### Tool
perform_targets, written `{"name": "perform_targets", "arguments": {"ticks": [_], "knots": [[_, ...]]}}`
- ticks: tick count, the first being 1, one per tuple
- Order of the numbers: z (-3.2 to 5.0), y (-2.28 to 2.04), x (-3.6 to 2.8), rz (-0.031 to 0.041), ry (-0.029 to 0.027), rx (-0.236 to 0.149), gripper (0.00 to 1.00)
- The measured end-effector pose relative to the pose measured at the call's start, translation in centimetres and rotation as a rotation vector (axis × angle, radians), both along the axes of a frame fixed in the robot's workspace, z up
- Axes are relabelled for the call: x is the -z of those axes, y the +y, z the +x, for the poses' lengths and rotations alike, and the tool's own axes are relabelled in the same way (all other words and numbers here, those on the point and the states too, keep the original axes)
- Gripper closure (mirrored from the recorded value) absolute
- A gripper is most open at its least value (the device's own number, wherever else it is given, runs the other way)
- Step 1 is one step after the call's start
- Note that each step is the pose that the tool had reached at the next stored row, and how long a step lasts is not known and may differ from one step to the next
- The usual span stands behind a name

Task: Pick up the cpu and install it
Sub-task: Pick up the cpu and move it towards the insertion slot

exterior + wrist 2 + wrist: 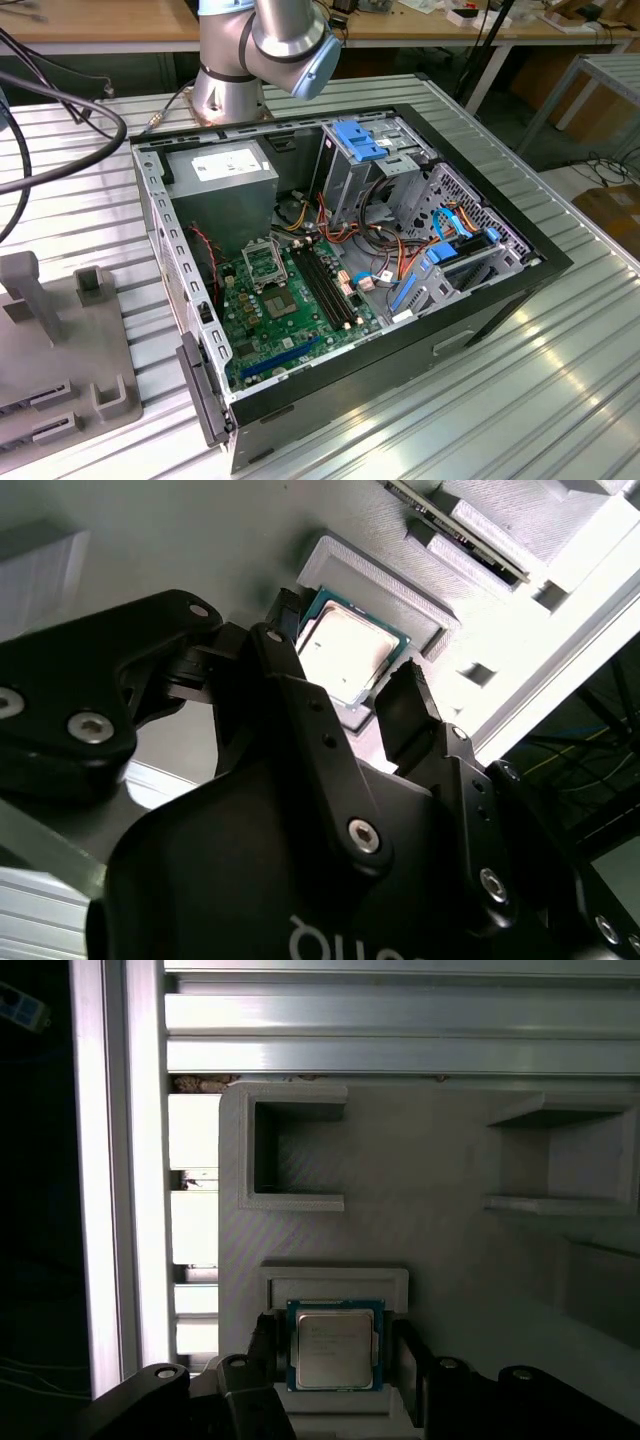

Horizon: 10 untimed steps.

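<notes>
The cpu, a small flat square chip with a silver-grey metal top and a green edge, lies flat in a shallow pocket of a grey holder. In both wrist views my gripper hangs right over it, open. One black finger stands on each side of the chip with a narrow gap to its edges. The second wrist view has the cpu between the same two fingertips. In the exterior view the motherboard's open socket lies inside the computer case.
The grey holder stands at the exterior view's left on the ribbed metal table. Inside the case are a grey power-supply box, black memory slots, drive cages and loose cables. The arm's base stands behind the case.
</notes>
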<state>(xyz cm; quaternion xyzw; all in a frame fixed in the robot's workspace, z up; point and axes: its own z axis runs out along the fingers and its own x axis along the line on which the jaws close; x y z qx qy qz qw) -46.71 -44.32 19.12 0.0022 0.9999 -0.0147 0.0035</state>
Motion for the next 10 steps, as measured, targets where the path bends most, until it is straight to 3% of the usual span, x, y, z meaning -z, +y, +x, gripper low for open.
{"name": "perform_targets", "arguments": {"ticks": [10], "knots": [[0.0, 0.0, -0.01, 0.0, -0.0001, -0.007, 0.43]]}}
